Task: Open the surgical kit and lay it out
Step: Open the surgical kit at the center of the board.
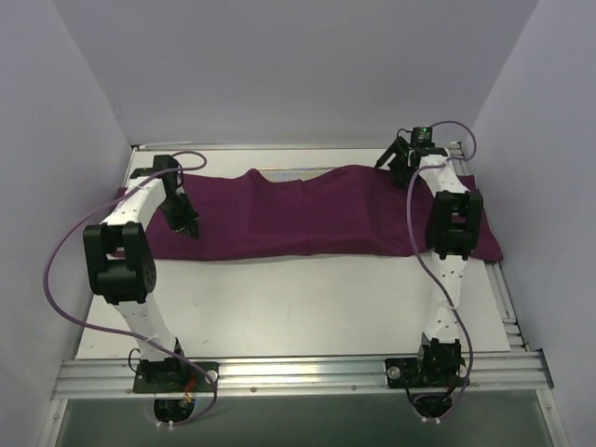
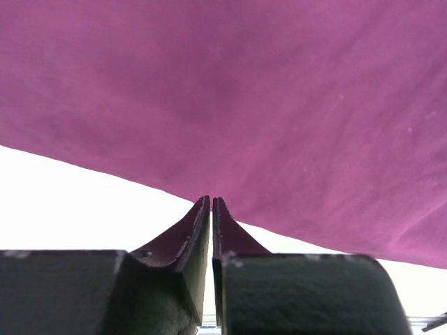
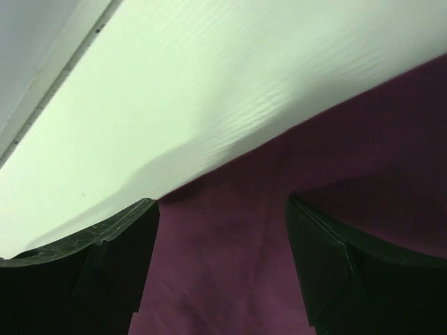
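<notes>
The surgical kit's dark purple cloth wrap (image 1: 307, 214) lies spread in a wide band across the far half of the table, and whatever is under it is hidden. My left gripper (image 1: 189, 226) hovers several centimetres above the cloth's left part near its front edge. In the left wrist view, the left gripper (image 2: 211, 200) has its jaws parted by only a narrow slit, with nothing between them and the cloth (image 2: 244, 91) below the tips. My right gripper (image 1: 399, 160) hovers at the cloth's far right edge. In the right wrist view, the right gripper (image 3: 220, 201) is wide open over the cloth (image 3: 230, 265) and holds nothing.
The white table (image 1: 298, 307) shows in front of the cloth. A pale ribbed strip (image 1: 293, 173) peeks out at the cloth's far edge. White walls close in the left, right and back. A metal rail (image 1: 298, 372) runs along the near edge by the arm bases.
</notes>
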`<state>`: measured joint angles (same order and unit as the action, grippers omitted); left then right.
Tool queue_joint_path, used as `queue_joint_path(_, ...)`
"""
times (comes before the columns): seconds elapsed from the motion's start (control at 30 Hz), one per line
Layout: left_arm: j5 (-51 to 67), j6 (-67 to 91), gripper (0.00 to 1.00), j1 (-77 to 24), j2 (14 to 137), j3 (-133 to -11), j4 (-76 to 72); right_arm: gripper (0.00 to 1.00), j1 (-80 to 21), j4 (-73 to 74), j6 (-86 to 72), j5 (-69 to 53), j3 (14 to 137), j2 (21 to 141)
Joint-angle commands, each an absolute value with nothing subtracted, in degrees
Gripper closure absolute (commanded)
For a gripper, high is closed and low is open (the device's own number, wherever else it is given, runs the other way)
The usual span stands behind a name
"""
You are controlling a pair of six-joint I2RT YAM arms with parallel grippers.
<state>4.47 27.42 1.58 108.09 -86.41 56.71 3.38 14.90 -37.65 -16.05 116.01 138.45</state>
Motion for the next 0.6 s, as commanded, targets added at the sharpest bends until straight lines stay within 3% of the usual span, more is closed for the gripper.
queue_joint_path(0.0,6.33,27.77,0.86,0.79,105.12,-85.69,54.14,0.26,0.97,13.97,-41.13,-14.07,120.23,138.51)
queue_joint_path(0.33,6.06,27.86,0.85,0.62,104.77,-85.87,54.67,0.23,-3.43,21.18,-43.68,-9.67,128.93,143.61)
queue_joint_path(0.57,5.98,27.77,0.84,0.62,104.68,-86.57,55.02,0.28,-4.39,22.41,-43.68,-8.70,127.27,143.88)
